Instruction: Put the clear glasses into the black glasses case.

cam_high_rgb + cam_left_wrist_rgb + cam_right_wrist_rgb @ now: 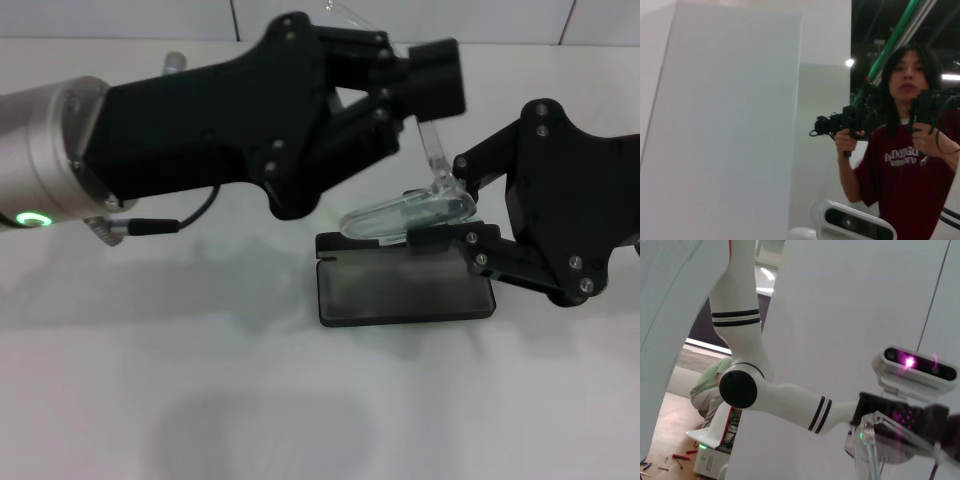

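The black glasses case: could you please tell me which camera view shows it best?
The head view. The black glasses case lies open on the white table, beneath the clear glasses held between both grippers. The left wrist view shows none of it, nor does the right wrist view.

A: Is access to the black glasses case [405,290] tray open?

B: From 6 o'clock, yes. At 12 o'clock the clear glasses [410,212] overhang it; the left gripper [425,85] blocks 11 o'clock, the right gripper [450,205] 3 o'clock.
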Robot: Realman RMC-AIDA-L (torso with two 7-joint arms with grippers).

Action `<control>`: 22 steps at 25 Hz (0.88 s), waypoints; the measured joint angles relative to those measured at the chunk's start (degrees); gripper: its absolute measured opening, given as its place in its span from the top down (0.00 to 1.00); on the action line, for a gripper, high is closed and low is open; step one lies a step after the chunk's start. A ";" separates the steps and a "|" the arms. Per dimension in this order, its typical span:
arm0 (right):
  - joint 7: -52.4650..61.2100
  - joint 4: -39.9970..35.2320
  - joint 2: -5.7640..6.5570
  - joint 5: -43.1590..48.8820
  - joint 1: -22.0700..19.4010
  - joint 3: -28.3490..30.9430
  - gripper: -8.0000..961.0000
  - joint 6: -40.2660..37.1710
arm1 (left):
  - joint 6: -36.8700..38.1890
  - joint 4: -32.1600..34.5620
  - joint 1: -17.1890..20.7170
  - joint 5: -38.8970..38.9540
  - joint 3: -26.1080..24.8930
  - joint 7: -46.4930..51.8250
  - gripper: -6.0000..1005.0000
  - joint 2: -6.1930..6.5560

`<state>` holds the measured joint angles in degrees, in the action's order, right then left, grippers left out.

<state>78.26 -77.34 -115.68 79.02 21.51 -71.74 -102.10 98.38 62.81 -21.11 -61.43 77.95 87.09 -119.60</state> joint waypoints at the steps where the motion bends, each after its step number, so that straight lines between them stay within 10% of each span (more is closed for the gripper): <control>1: -0.01 0.00 -0.02 -0.01 0.07 -0.02 0.87 0.01 | 0.00 -0.60 -0.41 -0.26 0.24 0.02 0.91 0.02; 22: -0.04 0.01 -0.16 -0.49 -0.03 0.12 0.87 -0.06 | 0.05 -2.43 -1.42 -2.49 1.53 0.18 0.91 -0.05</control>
<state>78.22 -77.34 -115.85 78.52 21.48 -71.62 -102.16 98.43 60.38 -22.53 -63.92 79.48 87.27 -119.65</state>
